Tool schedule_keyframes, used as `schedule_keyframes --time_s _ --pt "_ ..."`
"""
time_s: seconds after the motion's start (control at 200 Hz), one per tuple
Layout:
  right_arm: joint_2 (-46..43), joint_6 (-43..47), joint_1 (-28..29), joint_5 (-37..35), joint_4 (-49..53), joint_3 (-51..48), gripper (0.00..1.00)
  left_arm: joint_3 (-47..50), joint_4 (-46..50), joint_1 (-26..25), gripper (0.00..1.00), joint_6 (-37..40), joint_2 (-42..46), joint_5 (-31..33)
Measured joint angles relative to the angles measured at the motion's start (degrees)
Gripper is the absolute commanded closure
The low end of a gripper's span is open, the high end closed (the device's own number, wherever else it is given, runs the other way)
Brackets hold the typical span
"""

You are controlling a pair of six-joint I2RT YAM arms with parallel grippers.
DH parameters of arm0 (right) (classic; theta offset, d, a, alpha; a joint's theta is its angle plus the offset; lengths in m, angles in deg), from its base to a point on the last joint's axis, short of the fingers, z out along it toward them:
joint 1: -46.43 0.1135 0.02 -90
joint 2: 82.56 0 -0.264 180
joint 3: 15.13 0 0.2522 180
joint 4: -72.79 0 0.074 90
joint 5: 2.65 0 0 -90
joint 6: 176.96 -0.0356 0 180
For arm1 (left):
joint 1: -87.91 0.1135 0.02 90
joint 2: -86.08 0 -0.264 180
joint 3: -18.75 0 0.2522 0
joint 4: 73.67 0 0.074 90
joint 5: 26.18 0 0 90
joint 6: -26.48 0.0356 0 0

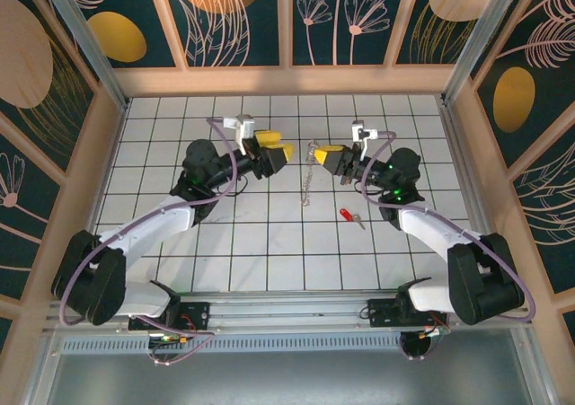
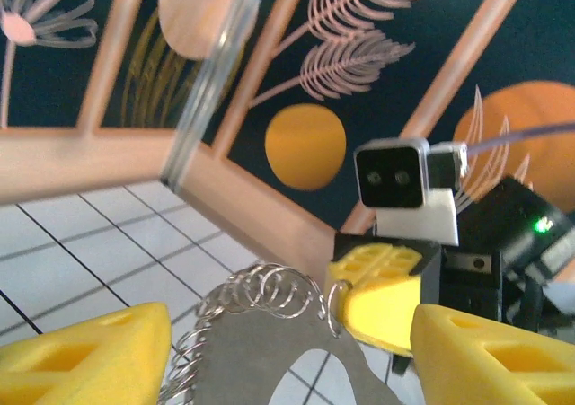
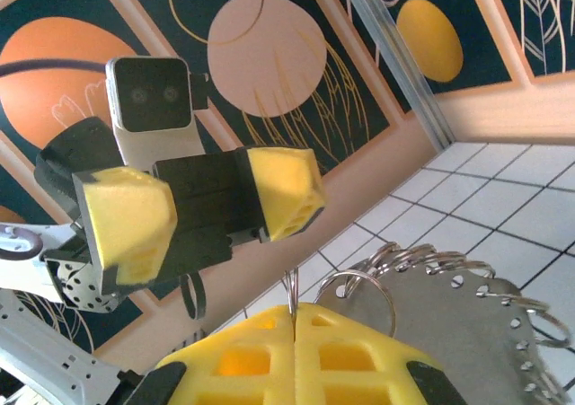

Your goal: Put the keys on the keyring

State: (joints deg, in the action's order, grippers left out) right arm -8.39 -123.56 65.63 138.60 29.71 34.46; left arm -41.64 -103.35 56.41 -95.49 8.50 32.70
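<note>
In the top view, wooden-framed patterned walls box in the white tiled floor (image 1: 269, 243), and inside this pen are both arms, the keyring and the key. Left of centre, the left gripper (image 1: 280, 149) is raised with its yellow fingers spread apart and nothing between them. Its wrist view confirms this, with one finger (image 2: 85, 351) at the lower left and the other at the lower right. Just right of it, the keyring (image 1: 309, 179) runs as a thin silvery strand, its long axis nearly up and down the frame. Its top end is at the right gripper (image 1: 322, 156) and its lower end trails slightly left. Whether that end touches the floor cannot be told. The right gripper's fingers are pressed together on one wire loop of the keyring (image 3: 449, 324). The right wrist view shows it as coiled rings edging a flat grey piece. The left gripper (image 3: 207, 203) faces it there, close by. Further right and lower in the top view, the key (image 1: 347, 215) lies flat on the floor, apart from the keyring. Its long axis is diagonal, with the red head toward the upper left and the blade pointing lower right.
</note>
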Motion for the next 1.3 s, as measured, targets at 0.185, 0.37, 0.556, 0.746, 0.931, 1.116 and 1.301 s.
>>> schedule_keyframes --time_s 0.185,0.37,0.556,0.746,0.931,1.116,1.301 --pt "-2.0 0.0 2.1 -3.7 -5.3 -0.8 1.0 0.7 -2.0 0.0 0.28 -2.2 1.1 3.5" --pt "-1.0 -1.1 4.6 -6.6 -13.6 -1.6 1.0 2.0 -6.5 0.0 0.28 -5.0 0.5 3.6" --pt "0.6 -1.5 6.7 -9.8 -17.0 -1.6 1.0 3.2 -12.9 0.0 0.33 -8.5 -1.6 3.3" --pt "0.8 -1.8 8.4 -13.8 -18.1 -1.6 1.0 4.1 -19.8 0.0 0.48 -12.2 -4.8 1.8" --pt "1.4 -3.3 8.5 -17.1 -18.4 -1.3 1.0 4.1 -25.2 0.0 0.56 -15.1 -7.2 -0.3" --pt "5.7 -6.9 8.6 -17.6 -18.9 1.6 1.0 4.1 -28.3 0.0 0.59 -16.3 -8.3 -1.9" --pt "11.0 -11.1 8.6 -16.9 -21.4 3.9 1.0 4.1 -29.2 0.0 0.59 -16.3 -8.5 -1.9"
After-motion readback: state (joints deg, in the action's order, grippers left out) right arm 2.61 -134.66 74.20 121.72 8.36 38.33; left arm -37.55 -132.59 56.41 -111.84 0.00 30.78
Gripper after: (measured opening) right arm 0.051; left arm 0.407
